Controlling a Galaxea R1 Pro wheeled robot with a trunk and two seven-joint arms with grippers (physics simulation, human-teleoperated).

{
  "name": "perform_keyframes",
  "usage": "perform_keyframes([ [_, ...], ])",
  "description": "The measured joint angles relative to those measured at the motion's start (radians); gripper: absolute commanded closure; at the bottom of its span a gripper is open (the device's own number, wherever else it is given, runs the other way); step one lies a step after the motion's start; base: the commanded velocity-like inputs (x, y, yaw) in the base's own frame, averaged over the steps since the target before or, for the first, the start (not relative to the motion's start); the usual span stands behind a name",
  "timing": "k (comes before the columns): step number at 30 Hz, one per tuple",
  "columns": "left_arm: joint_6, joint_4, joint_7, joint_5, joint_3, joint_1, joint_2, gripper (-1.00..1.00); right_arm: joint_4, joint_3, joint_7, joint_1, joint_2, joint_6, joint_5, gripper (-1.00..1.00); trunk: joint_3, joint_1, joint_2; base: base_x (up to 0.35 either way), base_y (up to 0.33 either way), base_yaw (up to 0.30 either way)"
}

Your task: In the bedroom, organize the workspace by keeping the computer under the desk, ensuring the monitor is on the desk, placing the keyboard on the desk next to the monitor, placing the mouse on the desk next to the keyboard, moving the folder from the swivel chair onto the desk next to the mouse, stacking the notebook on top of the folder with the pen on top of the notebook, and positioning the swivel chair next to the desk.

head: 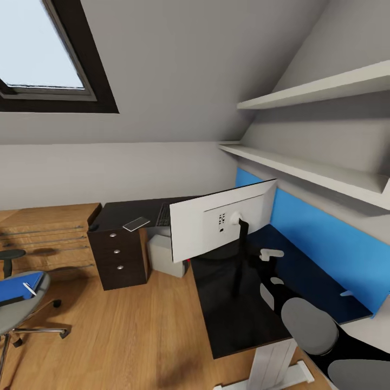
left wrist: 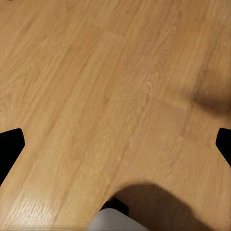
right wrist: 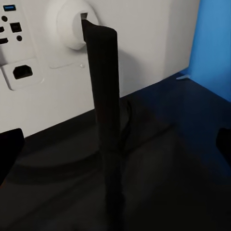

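Note:
The monitor stands on the black desk with its pale back towards me; its black stand fills the right wrist view. My right gripper is open, one fingertip on each side of the stand and short of it. My left gripper hangs open over bare wood floor. The keyboard and the notebook lie on the desk's far wing. The computer sits under the desk. At the lower left, the swivel chair carries the folder with the pen on it. The mouse is out of view.
A light wooden drawer chest stands against the far wall, at the left. Dark drawers close off the desk's far end, and a white pedestal leg holds up the near end. A blue wall panel and two shelves run above the desk.

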Motion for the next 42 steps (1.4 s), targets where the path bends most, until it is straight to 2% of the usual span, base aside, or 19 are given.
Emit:
perform_keyframes([
  [3, 0.0, 0.002, -0.001, -0.001, 0.0, 0.0, -0.002, -1.0, 0.0, -0.001, -0.007, 0.0, 0.001, 0.003, -0.001, -1.0, 0.0, 0.0, 0.0, 0.0, 0.0, 0.0],
  [9, 0.0, 0.005, -0.002, -0.002, 0.0, 0.0, -0.003, -1.0, -0.002, -0.004, -0.067, -0.002, 0.005, 0.013, -0.001, -1.0, 0.0, 0.0, 0.0, 0.0, 0.0, 0.0],
  [16, -0.001, 0.005, -0.002, -0.004, -0.001, 0.0, -0.003, -1.0, -0.004, 0.001, -0.098, -0.005, 0.0, 0.074, 0.002, -1.0, 0.0, 0.0, 0.0, 0.0, 0.0, 0.0],
  [23, -0.002, 0.005, -0.003, -0.004, -0.002, 0.0, -0.002, -1.0, -0.003, 0.014, -0.098, -0.006, 0.0, 0.088, 0.01, -1.0, 0.0, 0.0, 0.0, 0.049, 0.0, 0.0],
  [26, -0.004, 0.005, -0.004, -0.004, -0.002, 0.0, -0.002, -1.0, -0.003, 0.047, -0.098, -0.006, 0.0, 0.088, 0.019, -1.0, 0.0, 0.0, 0.0, 0.266, 0.0, 0.0],
  [29, -0.005, 0.005, -0.005, -0.005, -0.002, 0.0, -0.003, -1.0, -0.002, 0.06, -0.096, -0.006, -0.001, 0.087, 0.022, -1.0, 0.0, 0.0, 0.0, 0.211, 0.0, 0.0],
  [35, -0.005, 0.006, -0.005, -0.002, -0.001, 0.0, -0.003, -1.0, -0.001, 0.064, -0.096, -0.006, -0.001, 0.084, 0.022, -1.0, 0.0, 0.0, 0.0, 0.051, 0.0, 0.0],
  [42, -0.006, 0.006, -0.005, -0.003, -0.001, -0.001, -0.002, -1.0, 0.015, 0.063, -0.058, -0.004, -0.002, 0.007, 0.025, -1.0, 0.0, 0.0, 0.0, 0.133, 0.0, 0.0],
])
